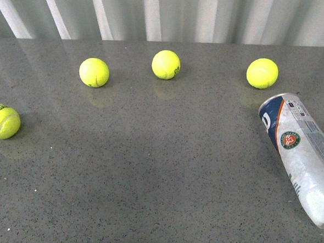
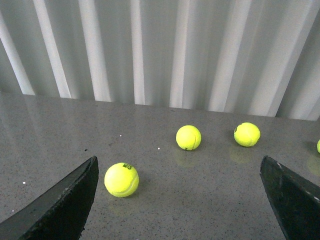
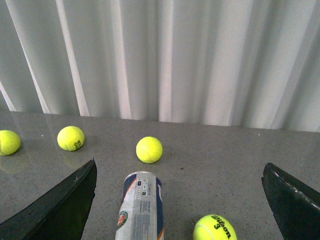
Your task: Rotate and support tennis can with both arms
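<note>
Approach step: tennis can lies flat, lower right of front view. L gripper and R gripper both wide, empty. Next prob.: reach can w/ both.

The near and middle tabletop lies bare, leaving me free passage. Four tennis balls arc from the left edge across the far side before the curtain. At the right the lying can blocks the way, a fifth ball just beside it.
</note>
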{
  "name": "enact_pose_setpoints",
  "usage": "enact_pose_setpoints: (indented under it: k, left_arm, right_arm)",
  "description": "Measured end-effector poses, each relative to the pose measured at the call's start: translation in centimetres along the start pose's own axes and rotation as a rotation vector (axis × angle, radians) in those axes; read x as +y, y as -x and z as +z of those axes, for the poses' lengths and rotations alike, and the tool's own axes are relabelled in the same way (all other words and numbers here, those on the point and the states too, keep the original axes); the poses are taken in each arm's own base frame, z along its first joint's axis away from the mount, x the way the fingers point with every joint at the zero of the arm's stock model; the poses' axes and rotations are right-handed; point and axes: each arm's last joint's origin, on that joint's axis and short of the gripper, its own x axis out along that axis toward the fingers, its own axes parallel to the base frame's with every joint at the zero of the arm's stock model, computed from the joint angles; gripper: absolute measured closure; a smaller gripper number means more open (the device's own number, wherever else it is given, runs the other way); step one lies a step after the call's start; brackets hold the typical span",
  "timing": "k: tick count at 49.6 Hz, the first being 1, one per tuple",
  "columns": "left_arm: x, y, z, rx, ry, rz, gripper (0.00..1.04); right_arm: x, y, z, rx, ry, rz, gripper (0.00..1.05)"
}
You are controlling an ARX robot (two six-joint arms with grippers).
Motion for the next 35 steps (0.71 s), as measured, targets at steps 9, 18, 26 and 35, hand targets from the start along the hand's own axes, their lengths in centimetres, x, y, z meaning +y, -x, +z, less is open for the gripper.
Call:
enact_pose_setpoints:
  k: [9,18,26,35]
  left_arm:
    - [0.0,0.0,0.0,0.0,0.0,0.0,0.07]
    - [0.0,0.0,0.0,0.0,0.0,0.0,0.07]
    - [0.0,0.0,0.0,0.0,0.0,0.0,0.07]
    - [0.0,0.0,0.0,0.0,0.0,0.0,0.07]
  right_arm:
    - [0.0,0.0,0.0,0.0,0.0,0.0,0.07]
    - [0.0,0.0,0.0,0.0,0.0,0.0,0.07]
    - [0.0,0.0,0.0,0.0,0.0,0.0,0.07]
    - [0.0,0.0,0.0,0.0,0.0,0.0,0.07]
